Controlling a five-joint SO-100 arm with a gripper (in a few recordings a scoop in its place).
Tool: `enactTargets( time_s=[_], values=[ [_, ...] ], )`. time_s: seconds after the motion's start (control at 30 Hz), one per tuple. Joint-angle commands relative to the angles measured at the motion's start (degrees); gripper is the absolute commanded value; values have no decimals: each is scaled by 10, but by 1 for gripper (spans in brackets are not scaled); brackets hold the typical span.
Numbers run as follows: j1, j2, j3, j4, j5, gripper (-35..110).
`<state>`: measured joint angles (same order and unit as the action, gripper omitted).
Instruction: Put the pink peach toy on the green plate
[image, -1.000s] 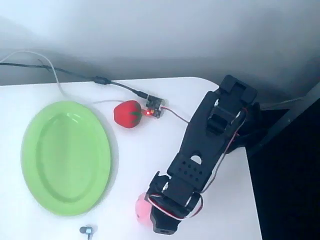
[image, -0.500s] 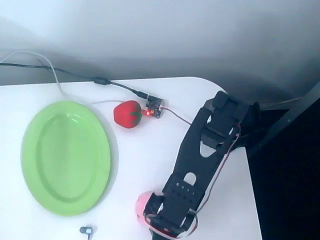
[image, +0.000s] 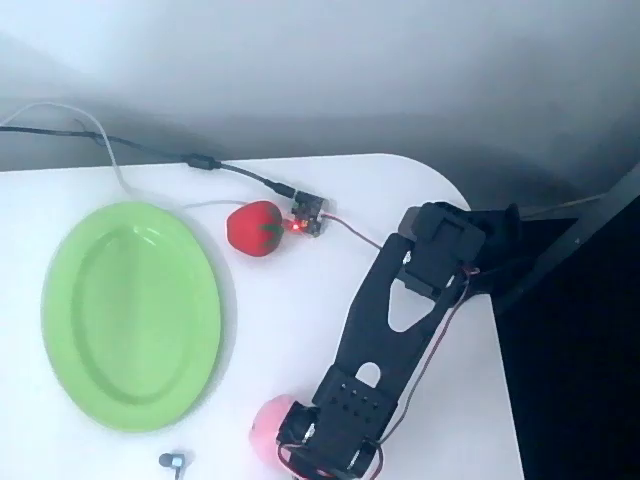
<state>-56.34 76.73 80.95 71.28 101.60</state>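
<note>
The pink peach toy (image: 270, 430) lies on the white table near the bottom edge of the overhead view, right of the green plate (image: 130, 318) and apart from it. The plate is bare. My black arm reaches down from the upper right, and its gripper (image: 303, 452) end sits right against the peach's right side. The wrist covers the fingers, so I cannot see whether they are around the peach or beside it.
A red strawberry-like toy (image: 254, 228) sits just past the plate's upper right rim. Beside it lies a small circuit board (image: 308, 215) with a lit red light and cables (image: 200, 160) running left. A small metal piece (image: 174, 461) lies below the plate. The table's right edge (image: 505, 400) is close to the arm.
The arm has stretched lower and further toward the bottom edge. The peach has shifted a little left and down, and more of it shows now.
</note>
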Motion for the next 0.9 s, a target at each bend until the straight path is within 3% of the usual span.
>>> enactTargets(
  time_s=[0.0,0.3,0.87],
  values=[
    [0,8,-11,17,14,2],
    [-4,18,-10,7,40,25],
    [-11,132,47,-47,-77,23]
  ],
)
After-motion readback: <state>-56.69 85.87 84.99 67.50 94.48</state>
